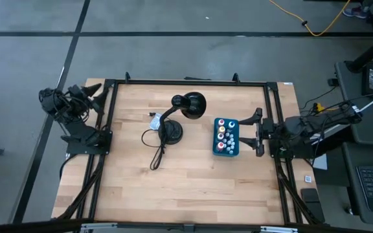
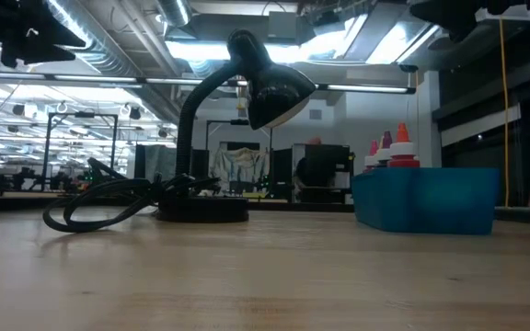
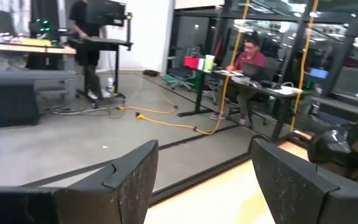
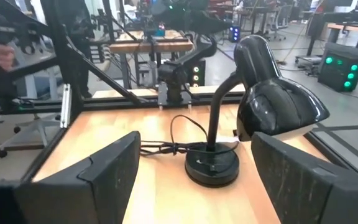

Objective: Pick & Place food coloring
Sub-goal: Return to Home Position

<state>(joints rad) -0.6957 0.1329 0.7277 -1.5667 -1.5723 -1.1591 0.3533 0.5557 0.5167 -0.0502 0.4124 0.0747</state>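
Food coloring point(image 1: 226, 134): small bottles with coloured caps, standing inside the blue bin point(image 1: 215, 147), which sits near the desk's point(image 1: 173, 188) right edge, about midway along it.
Right gripper point(image 1: 259, 133): at the right edge, just beside the bin — jaws spread wide, holding nothing.
Left gripper point(image 3: 205, 149): parked at the left edge, well apart from the bin — jaws open, empty.
Desk lamp point(image 1: 188, 105): near the desk's centre, cord looped beside its base.

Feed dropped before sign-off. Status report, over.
Left gripper open, empty, at left edge of table. Right gripper open, empty, beside blue bin. Food coloring bottles in bin. Desk lamp mid-table, clear of both grippers.
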